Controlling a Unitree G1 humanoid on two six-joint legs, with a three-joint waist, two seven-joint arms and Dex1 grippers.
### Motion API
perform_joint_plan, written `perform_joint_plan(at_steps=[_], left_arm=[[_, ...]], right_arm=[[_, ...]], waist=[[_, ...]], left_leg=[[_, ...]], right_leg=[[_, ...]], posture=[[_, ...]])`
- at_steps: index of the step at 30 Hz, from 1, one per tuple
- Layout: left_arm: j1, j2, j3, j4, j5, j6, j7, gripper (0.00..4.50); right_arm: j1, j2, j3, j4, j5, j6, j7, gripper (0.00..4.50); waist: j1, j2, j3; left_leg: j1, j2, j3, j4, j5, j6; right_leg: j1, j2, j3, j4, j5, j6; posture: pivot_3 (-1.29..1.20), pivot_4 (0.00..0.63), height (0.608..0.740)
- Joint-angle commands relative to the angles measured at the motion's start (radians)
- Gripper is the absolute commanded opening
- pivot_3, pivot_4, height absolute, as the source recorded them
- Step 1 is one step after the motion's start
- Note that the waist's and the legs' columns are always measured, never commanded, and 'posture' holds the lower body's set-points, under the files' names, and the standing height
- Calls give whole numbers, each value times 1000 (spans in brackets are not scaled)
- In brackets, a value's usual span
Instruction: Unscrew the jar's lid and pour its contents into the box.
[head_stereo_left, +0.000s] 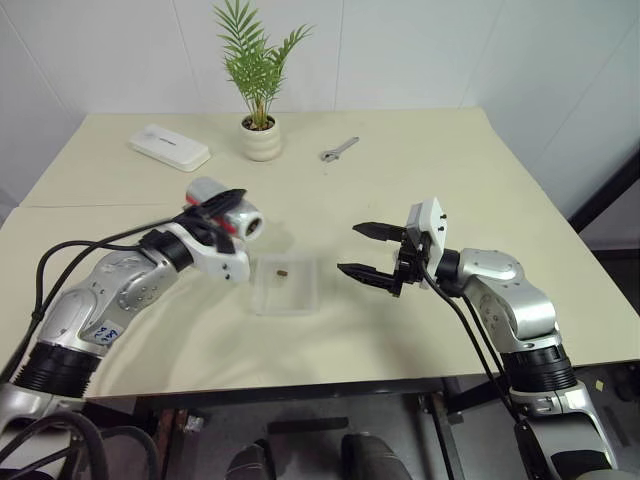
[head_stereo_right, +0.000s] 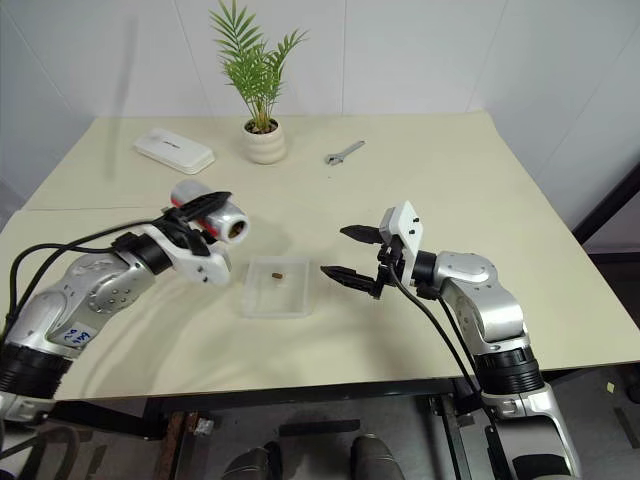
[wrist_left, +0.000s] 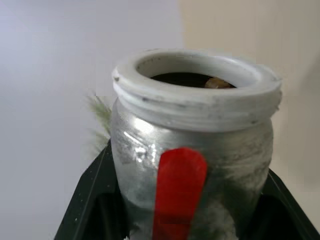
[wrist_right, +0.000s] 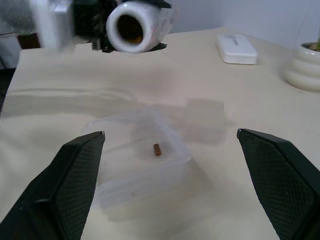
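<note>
Left gripper (head_stereo_left: 222, 212) clamps jar (head_stereo_left: 228, 211) sideways, left-centre, mouth toward box (head_stereo_left: 287, 285) | right gripper (head_stereo_left: 368, 250) empty, wide, right of box | lid off, bean (head_stereo_left: 283, 271) in box

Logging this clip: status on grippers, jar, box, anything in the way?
Left gripper shut on jar, lid off, mouth tipped toward box. Right gripper open, nothing in it, beside box. One brown piece in box. Nothing in the way.

Silvery jar (wrist_left: 192, 150) with red label, white rim.
</note>
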Motion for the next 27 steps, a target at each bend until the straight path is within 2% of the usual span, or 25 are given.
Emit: perform_joint_plan(at_steps=[1,4,8,18,21,25,26,27], left_arm=[[-39,-69,199,4,-310,375,-120,1957],[-74,-118,306,41,-427,573,-103,1957],[-119,-165,434,185,-513,643,-27,1957],[-159,-166,485,597,-503,266,43,1957],[-156,-170,482,666,-507,114,20,1957],[-148,-175,495,729,-550,55,-24,1957],[-140,-173,497,738,-551,42,-19,2685],[-135,-171,498,746,-553,32,-16,2893]], right_arm=[[-5,-29,-6,-20,-4,-62,53,4461],[-14,-40,2,6,-20,-105,90,4461],[-23,-38,0,37,-23,-158,134,4461],[-51,-36,-1,97,-30,-182,171,4461],[-49,-33,-1,93,-30,-178,165,4461],[-46,-30,-1,88,-29,-174,156,4461],[-45,-30,-1,85,-27,-172,153,4500],[-44,-29,-2,83,-26,-171,151,4500]], waist=[[-3,0,0],[-5,0,0],[-5,0,0],[-2,-1,0],[-2,-1,0],[-3,-1,0],[-3,-1,0],[-3,-1,0]], left_leg=[[0,1,-1,3,0,0],[1,1,-2,6,0,0],[2,0,-4,6,2,1],[1,0,-4,5,2,0],[1,0,-4,4,-1,-4],[0,0,-3,4,-1,-4],[0,0,-4,4,-1,-3],[0,0,-4,3,-1,-3]], right_leg=[[0,1,0,1,0,0],[1,1,0,3,1,1],[3,2,0,3,2,1],[2,1,0,0,3,1],[2,1,0,-1,3,1],[2,1,0,-1,3,1],[2,1,0,-1,3,1],[2,1,0,-1,3,1]], posture=[[0,150,740],[0,150,740],[0,150,740],[0,150,740],[0,150,740],[0,150,740],[0,150,740],[0,150,740]])
